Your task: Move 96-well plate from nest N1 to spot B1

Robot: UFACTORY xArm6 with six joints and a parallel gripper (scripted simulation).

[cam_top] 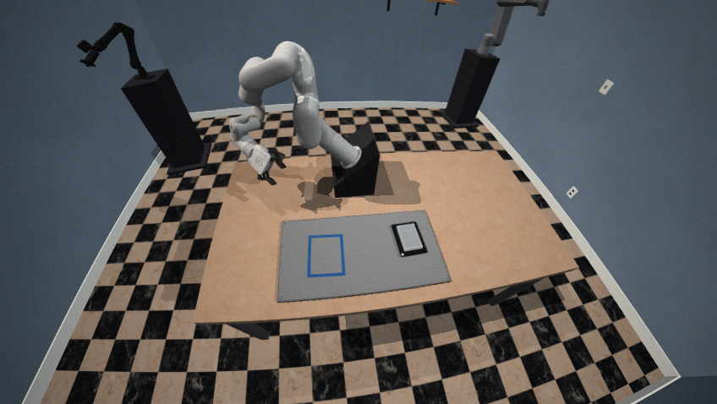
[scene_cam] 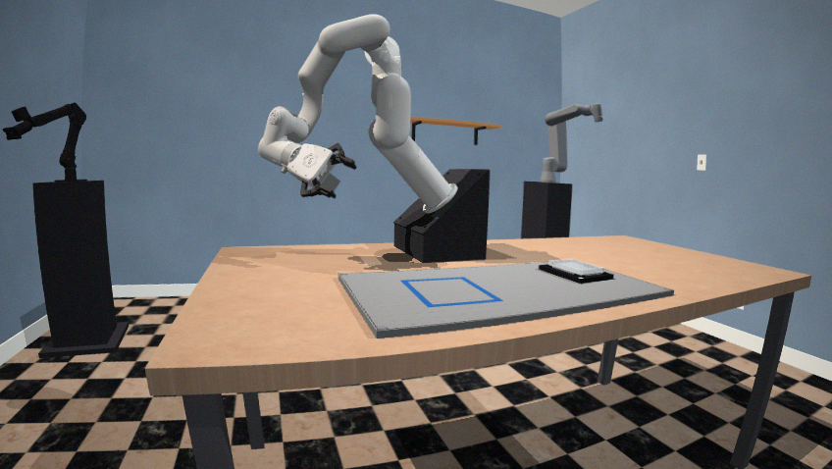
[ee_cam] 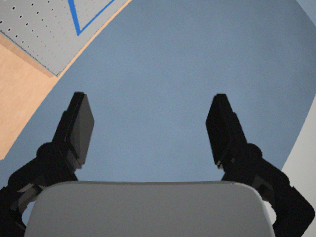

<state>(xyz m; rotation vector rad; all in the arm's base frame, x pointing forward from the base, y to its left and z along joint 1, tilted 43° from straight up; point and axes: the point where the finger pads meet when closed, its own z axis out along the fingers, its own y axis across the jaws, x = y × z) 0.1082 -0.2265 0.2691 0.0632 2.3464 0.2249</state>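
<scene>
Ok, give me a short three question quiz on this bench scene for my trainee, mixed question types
1. True or false: the 96-well plate already lies inside the blue taped outline.
2. The tool is: A) shut on the plate, B) open and holding nothing, C) resting on the deck.
3. Fill in: the plate sits in the black ____ on the grey deck.

Key:
1. False; it is in the plate nest, apart from the outline.
2. B; it hangs in the air, away from the deck.
3. Nest.
</scene>
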